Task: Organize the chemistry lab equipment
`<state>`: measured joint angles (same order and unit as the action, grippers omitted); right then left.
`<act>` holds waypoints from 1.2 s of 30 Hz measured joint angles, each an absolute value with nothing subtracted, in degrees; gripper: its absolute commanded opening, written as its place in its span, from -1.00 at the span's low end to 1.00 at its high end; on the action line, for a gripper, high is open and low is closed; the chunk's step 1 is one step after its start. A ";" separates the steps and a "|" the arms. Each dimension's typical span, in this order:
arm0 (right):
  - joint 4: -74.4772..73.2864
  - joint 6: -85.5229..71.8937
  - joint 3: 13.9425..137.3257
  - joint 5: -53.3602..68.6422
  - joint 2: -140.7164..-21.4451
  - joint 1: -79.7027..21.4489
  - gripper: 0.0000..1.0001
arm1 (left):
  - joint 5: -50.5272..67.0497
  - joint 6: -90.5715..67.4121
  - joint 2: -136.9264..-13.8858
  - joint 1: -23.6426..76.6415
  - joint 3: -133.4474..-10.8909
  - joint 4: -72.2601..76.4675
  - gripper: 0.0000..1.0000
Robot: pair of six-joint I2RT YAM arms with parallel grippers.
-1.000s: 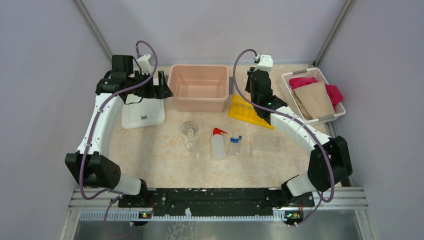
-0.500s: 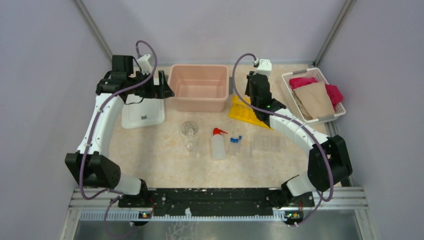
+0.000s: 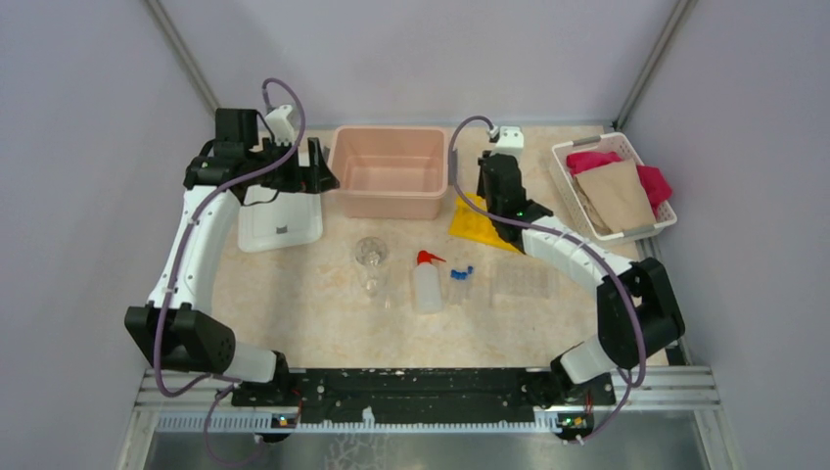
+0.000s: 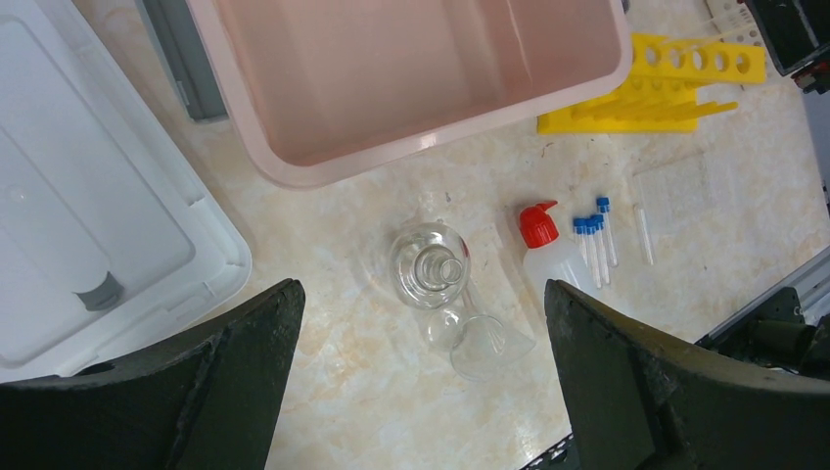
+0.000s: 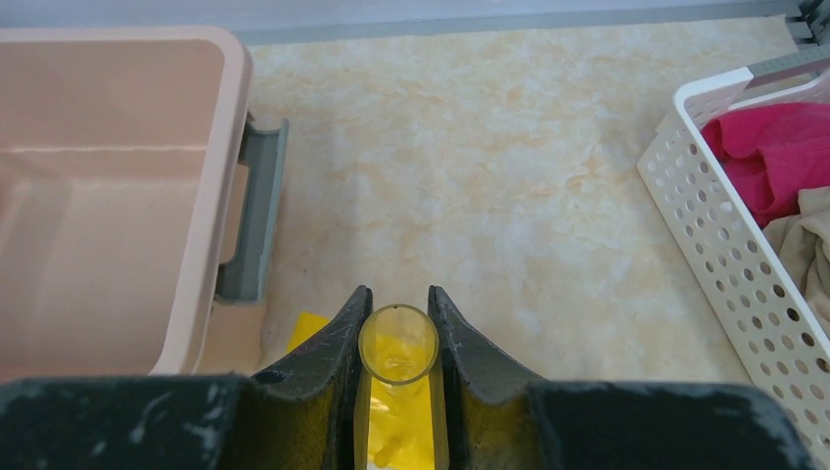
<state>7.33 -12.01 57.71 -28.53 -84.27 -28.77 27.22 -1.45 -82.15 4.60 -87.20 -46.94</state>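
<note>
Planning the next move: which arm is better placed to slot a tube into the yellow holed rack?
Right. Its hand grips a clear tube above the yellow holed rack; the left hand hangs open, beside the pink plastic bin.

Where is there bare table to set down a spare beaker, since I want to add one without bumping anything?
Bare: the near strip in front of the flask row; the gap between white lid and flask; the back patch between pink bin and white basket. Crowded: flask, squeeze bottle and blue-capped tubes sit close together.
</note>
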 measured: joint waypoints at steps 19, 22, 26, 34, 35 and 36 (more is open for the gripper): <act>8.19 -10.44 57.36 -28.36 -89.67 -29.71 -0.97 | 25.87 1.30 -79.48 4.60 -86.76 -45.78 0.98; 8.12 -9.98 57.47 -28.67 -89.73 -30.33 -0.80 | 25.47 1.67 -79.22 4.60 -86.74 -45.12 0.98; 8.14 -9.52 57.47 -29.23 -89.76 -31.31 -0.66 | 24.86 2.24 -79.11 4.60 -86.28 -44.73 0.98; 9.37 -10.22 56.40 -29.45 -89.36 -32.01 0.12 | 23.86 2.57 -79.07 4.60 -86.15 -44.53 0.98; 9.63 -10.26 55.81 -29.43 -88.95 -32.08 0.15 | 23.77 2.61 -79.07 4.60 -86.15 -44.53 0.98; 9.63 -10.57 55.46 -29.39 -88.51 -32.12 0.16 | 23.68 2.66 -79.05 4.60 -86.15 -44.53 0.98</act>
